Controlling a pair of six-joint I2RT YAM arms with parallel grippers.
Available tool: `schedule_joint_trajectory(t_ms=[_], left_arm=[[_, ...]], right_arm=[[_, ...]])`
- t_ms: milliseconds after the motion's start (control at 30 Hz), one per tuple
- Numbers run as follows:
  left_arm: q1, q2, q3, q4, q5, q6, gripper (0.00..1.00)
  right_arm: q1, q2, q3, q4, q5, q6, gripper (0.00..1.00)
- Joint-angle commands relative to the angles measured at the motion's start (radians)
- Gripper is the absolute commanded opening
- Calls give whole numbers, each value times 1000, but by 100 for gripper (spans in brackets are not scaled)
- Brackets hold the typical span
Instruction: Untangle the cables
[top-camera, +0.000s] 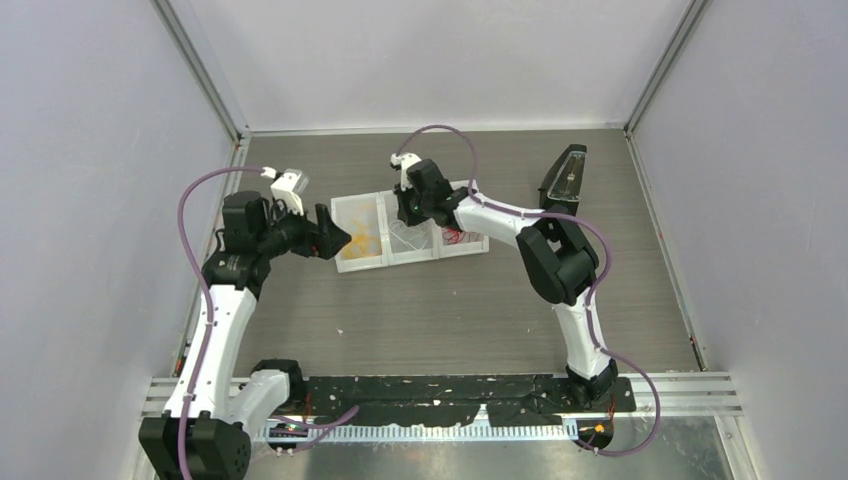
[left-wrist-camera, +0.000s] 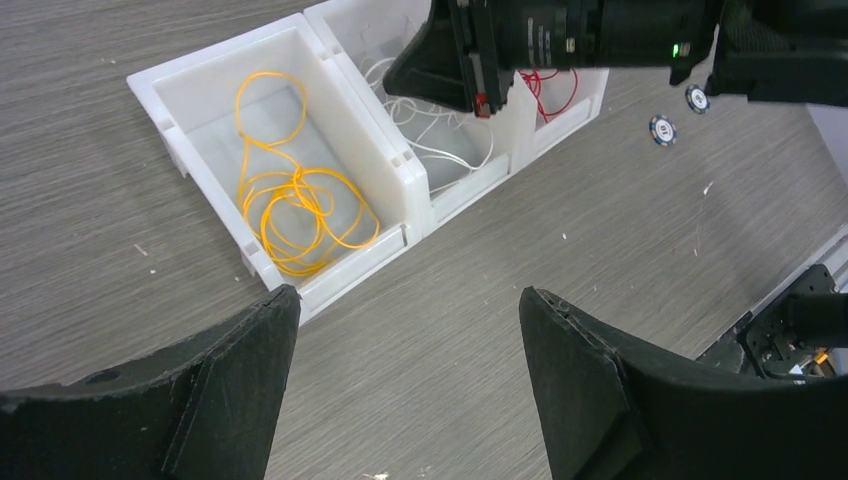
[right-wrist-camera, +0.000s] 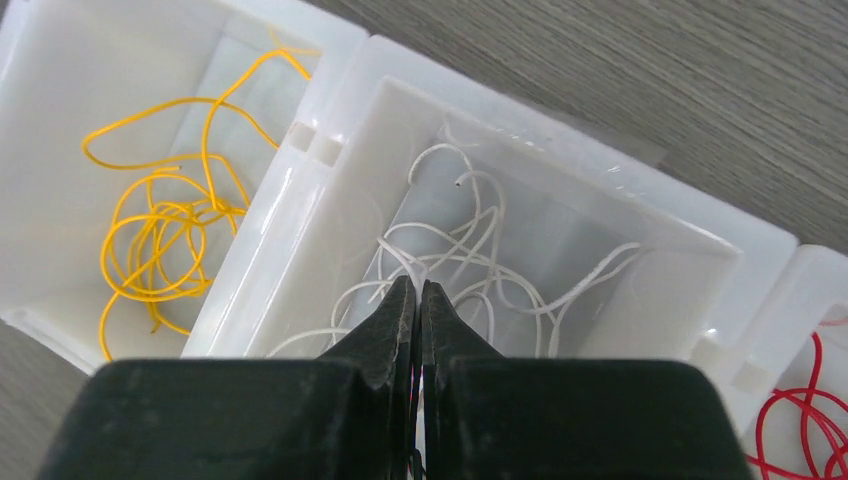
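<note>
Small white print on the right arm's housing (left-wrist-camera: 545, 35) is too fine to read; a green light (left-wrist-camera: 677, 48) glows beside it. Three white bins sit touching in a row at the middle of the table (left-wrist-camera: 560, 260). The left bin (left-wrist-camera: 215, 50) holds the yellow cables (left-wrist-camera: 295, 200) in a loose tangle. The middle bin (right-wrist-camera: 300, 230) holds the white cables (right-wrist-camera: 480, 270), and the right bin (right-wrist-camera: 810, 290) the red cables (right-wrist-camera: 812, 400).

The right gripper (right-wrist-camera: 418, 290) hangs over the middle bin, fingertips pressed together just above the white loops. One strand runs right at the tips, but I cannot tell whether it is caught between them. In the left wrist view the right arm hides part of the middle and right bins.

The left gripper (left-wrist-camera: 408, 295) is spread wide just left of the left bin, holding nothing.

Two round blue-and-white discs (left-wrist-camera: 662, 130) lie on the table right of the bins. A black wedge with a clear top (top-camera: 566, 175) stands at the far right.
</note>
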Motion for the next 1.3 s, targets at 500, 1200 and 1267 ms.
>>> schedule_joint_trajectory(t_ms=[500,1200,1267], left_arm=[[37,24,94,5,-29,28,89],[36,135,274,-49,-101,106,99],[36,176,332,-112,-110,106,100]], right_arm=[[43,7,99,-103,122,-108,34],[17,-230,148,-189,24,-199,70],[-1,-272,154,-203,-2,-222,85]])
